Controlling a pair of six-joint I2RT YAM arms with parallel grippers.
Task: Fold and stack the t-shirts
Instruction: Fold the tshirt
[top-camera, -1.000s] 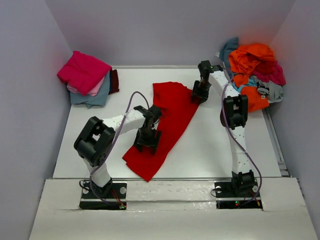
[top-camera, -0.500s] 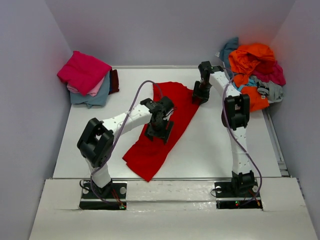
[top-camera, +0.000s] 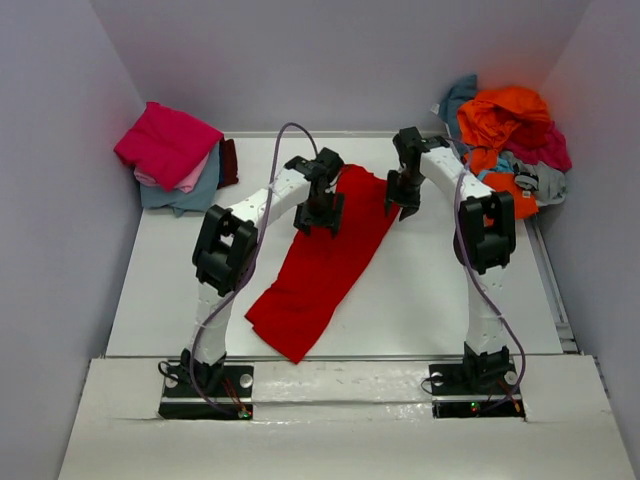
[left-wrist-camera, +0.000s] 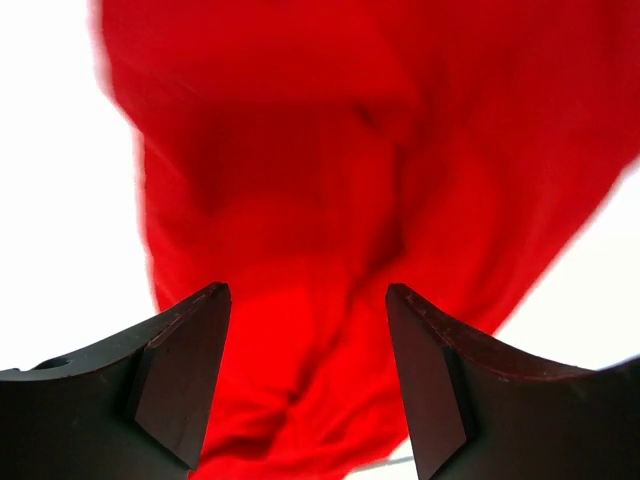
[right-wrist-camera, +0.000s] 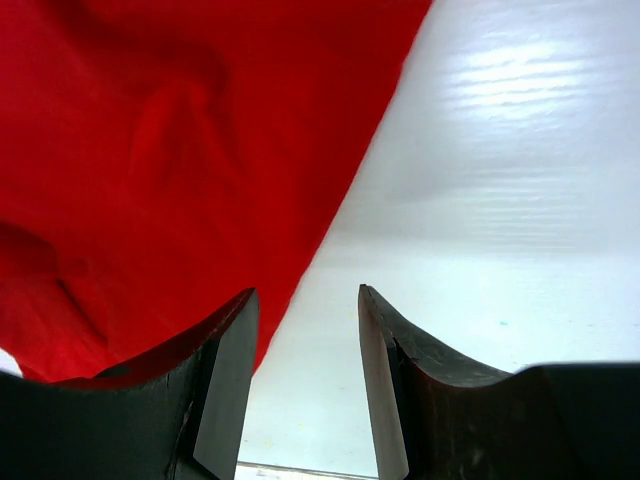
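Observation:
A bright red t-shirt (top-camera: 322, 262) lies as a long folded strip slanting across the middle of the white table (top-camera: 430, 300). My left gripper (top-camera: 320, 222) hovers over its far left part, jaws open, with only red cloth (left-wrist-camera: 300, 200) below and nothing between the fingers (left-wrist-camera: 180, 370). My right gripper (top-camera: 403, 207) is open just beyond the strip's far right edge; the red cloth (right-wrist-camera: 150, 150) fills the left of its wrist view and bare table shows between its fingers (right-wrist-camera: 225, 390). Folded t-shirts (top-camera: 172, 155) are stacked at the far left, magenta on top.
A loose heap of t-shirts (top-camera: 510, 140), orange, teal, grey and magenta, sits at the far right corner beside the right arm. Grey-violet walls (top-camera: 60, 200) close in the table on three sides. A white ledge (top-camera: 330, 420) carries both arm bases at the near edge.
The left arm has swung from the strip's near end to its far end, gripper still open. The right gripper has hardly moved, still at the cloth's edge. The shirt's far end is now partly hidden by the left arm.

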